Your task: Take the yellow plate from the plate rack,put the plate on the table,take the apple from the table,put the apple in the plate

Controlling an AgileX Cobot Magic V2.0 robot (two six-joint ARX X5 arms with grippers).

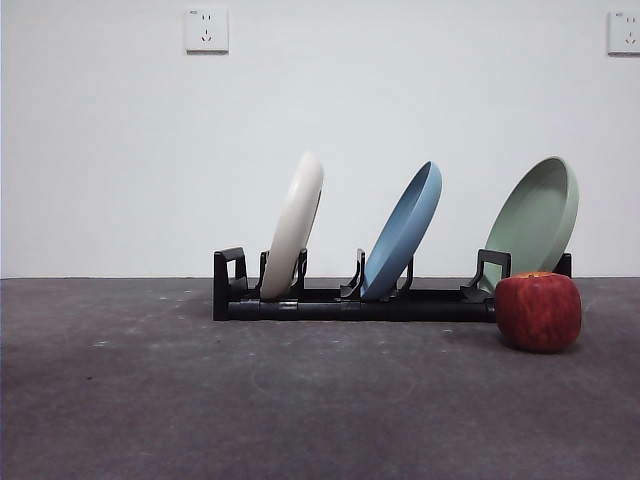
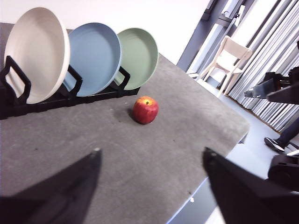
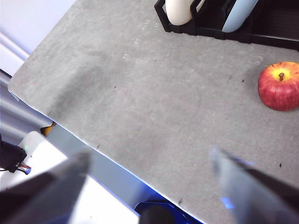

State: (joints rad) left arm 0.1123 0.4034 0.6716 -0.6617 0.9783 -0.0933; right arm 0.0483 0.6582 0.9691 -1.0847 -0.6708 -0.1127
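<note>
The cream yellow plate [image 1: 296,222] stands on edge in the left slot of the black plate rack [image 1: 350,300] on the grey table [image 1: 250,400]. It also shows in the left wrist view as the yellow plate [image 2: 35,53] in the rack [image 2: 56,100]. The red apple [image 1: 538,311] rests on the table just in front of the rack's right end; the wrist views show the apple [image 2: 145,109] [image 3: 279,86] too. My left gripper [image 2: 149,161] is open, well back from the apple. My right gripper [image 3: 149,161] hangs open over the table's edge. Neither holds anything.
A blue plate [image 1: 402,230] fills the rack's middle slot and a sage-green plate [image 1: 535,222] the right one. The table edge [image 3: 70,130] drops off below the right gripper. A chair [image 2: 224,60] stands beyond the table.
</note>
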